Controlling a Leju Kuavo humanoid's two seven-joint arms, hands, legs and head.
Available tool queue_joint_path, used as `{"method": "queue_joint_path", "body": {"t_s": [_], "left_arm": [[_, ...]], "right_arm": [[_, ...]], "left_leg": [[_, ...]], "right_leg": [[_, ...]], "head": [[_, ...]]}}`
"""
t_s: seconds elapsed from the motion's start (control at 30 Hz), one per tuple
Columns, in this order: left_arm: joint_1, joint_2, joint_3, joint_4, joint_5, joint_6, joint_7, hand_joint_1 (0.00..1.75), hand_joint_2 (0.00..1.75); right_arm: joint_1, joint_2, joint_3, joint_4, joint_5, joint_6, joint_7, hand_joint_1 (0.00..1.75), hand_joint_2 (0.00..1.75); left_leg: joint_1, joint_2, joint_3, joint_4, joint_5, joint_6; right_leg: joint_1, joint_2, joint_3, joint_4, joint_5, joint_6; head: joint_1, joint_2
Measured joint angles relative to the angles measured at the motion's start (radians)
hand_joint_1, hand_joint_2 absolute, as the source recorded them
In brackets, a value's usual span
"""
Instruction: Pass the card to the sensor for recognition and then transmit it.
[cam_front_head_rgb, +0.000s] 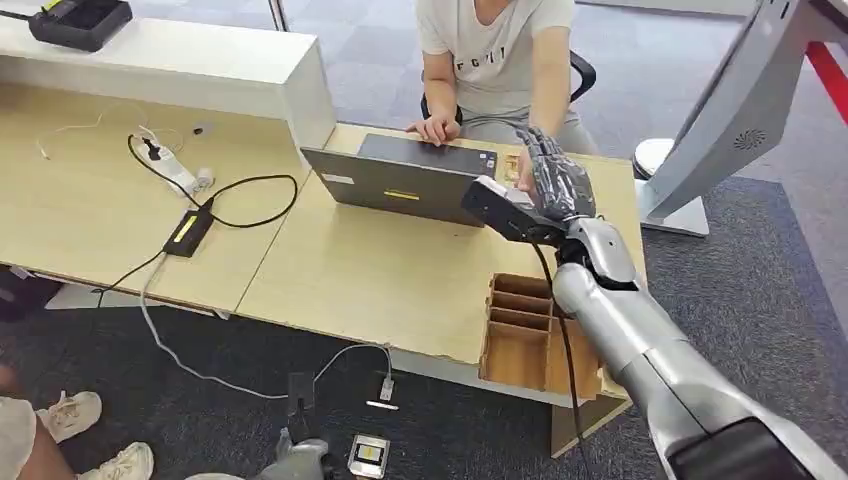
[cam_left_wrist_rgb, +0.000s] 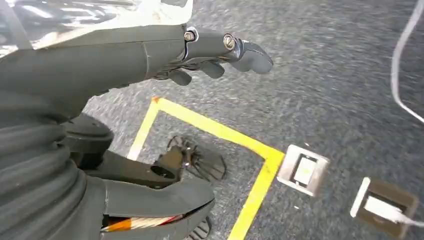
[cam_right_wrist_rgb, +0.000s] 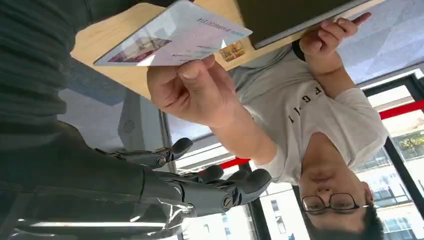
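Note:
A person's hand (cam_right_wrist_rgb: 192, 87) pinches the white card (cam_right_wrist_rgb: 175, 36) by one edge above the wooden desk (cam_right_wrist_rgb: 135, 75). My right hand (cam_right_wrist_rgb: 200, 182) lies beside it with fingers (cam_right_wrist_rgb: 245, 182) spread and apart from the card. From the head view, that right hand (cam_front_head_rgb: 556, 182) hovers over the desk (cam_front_head_rgb: 380, 270) just right of the grey laptop (cam_front_head_rgb: 400, 180), close to the seated person's hand (cam_front_head_rgb: 524, 172). A small patterned item (cam_right_wrist_rgb: 231, 50) lies on the desk by the laptop. My left hand (cam_left_wrist_rgb: 210, 55) hangs over the floor, holding nothing.
A wooden compartment box (cam_front_head_rgb: 520, 330) sits at the desk's front right edge. Cables, a power strip (cam_front_head_rgb: 175, 170) and a black adapter (cam_front_head_rgb: 188, 230) lie on the left desk. On the floor are yellow tape (cam_left_wrist_rgb: 210, 130) and small devices (cam_left_wrist_rgb: 302, 170). A white stand (cam_front_head_rgb: 720, 120) rises at right.

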Motion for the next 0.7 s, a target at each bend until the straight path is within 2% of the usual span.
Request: {"method": "queue_joint_path", "body": {"t_s": [0.1,0.27,0.3,0.33,0.4,0.53,0.7], "left_arm": [[0.0,-0.002,0.051,-0.012,-0.01,0.0,-0.014,0.0,1.75],[0.0,-0.003,0.055,-0.024,-0.014,0.0,-0.018,0.0,1.75],[0.0,-0.004,0.055,-0.027,-0.014,0.0,-0.018,0.0,1.75],[-0.001,-0.005,0.055,-0.029,-0.014,0.0,-0.018,0.0,1.75],[0.0,-0.006,0.055,-0.034,-0.019,0.0,-0.044,0.0,1.75],[0.005,-0.006,0.056,-0.058,-0.055,0.0,-0.136,0.0,1.75],[0.011,-0.006,0.056,-0.09,-0.108,0.001,-0.168,0.0,1.75]], "right_arm": [[-0.003,0.0,0.005,0.003,0.003,-0.005,0.011,0.0,1.75],[-0.005,-0.001,0.012,0.008,0.003,-0.006,0.013,0.0,1.75],[-0.005,-0.001,0.013,0.009,0.003,-0.006,0.013,1.05,1.75],[-0.005,-0.001,0.013,0.01,0.003,-0.006,0.013,1.75,1.75],[-0.006,-0.002,0.015,0.012,0.003,-0.008,0.021,1.75,1.75],[-0.009,-0.007,0.02,0.017,0.0,-0.008,0.034,1.75,1.75],[-0.012,-0.014,0.026,0.025,-0.005,-0.01,0.032,1.75,1.75]], "left_leg": [[0.0,0.0,0.0,0.0,0.0,0.0],[0.0,0.0,0.0,0.0,0.0,0.0],[0.0,0.0,0.0,0.0,0.0,0.0],[0.0,0.0,0.0,0.0,0.0,0.0],[0.0,0.0,0.0,0.0,0.0,0.0],[0.0,0.0,0.0,0.0,0.0,0.0],[0.0,0.0,0.0,0.0,0.0,0.0]], "right_leg": [[0.0,0.0,0.0,0.0,0.0,0.0],[0.0,0.0,0.0,0.0,0.0,0.0],[0.0,0.0,0.0,0.0,0.0,0.0],[0.0,0.0,0.0,0.0,0.0,0.0],[0.0,0.0,0.0,0.0,0.0,0.0],[0.0,0.0,0.0,0.0,0.0,0.0],[0.0,0.0,0.0,0.0,0.0,0.0]], "head": [[0.0,0.0],[0.0,0.0],[0.0,0.0],[0.0,0.0],[0.0,0.0],[0.0,0.0],[0.0,0.0]]}}
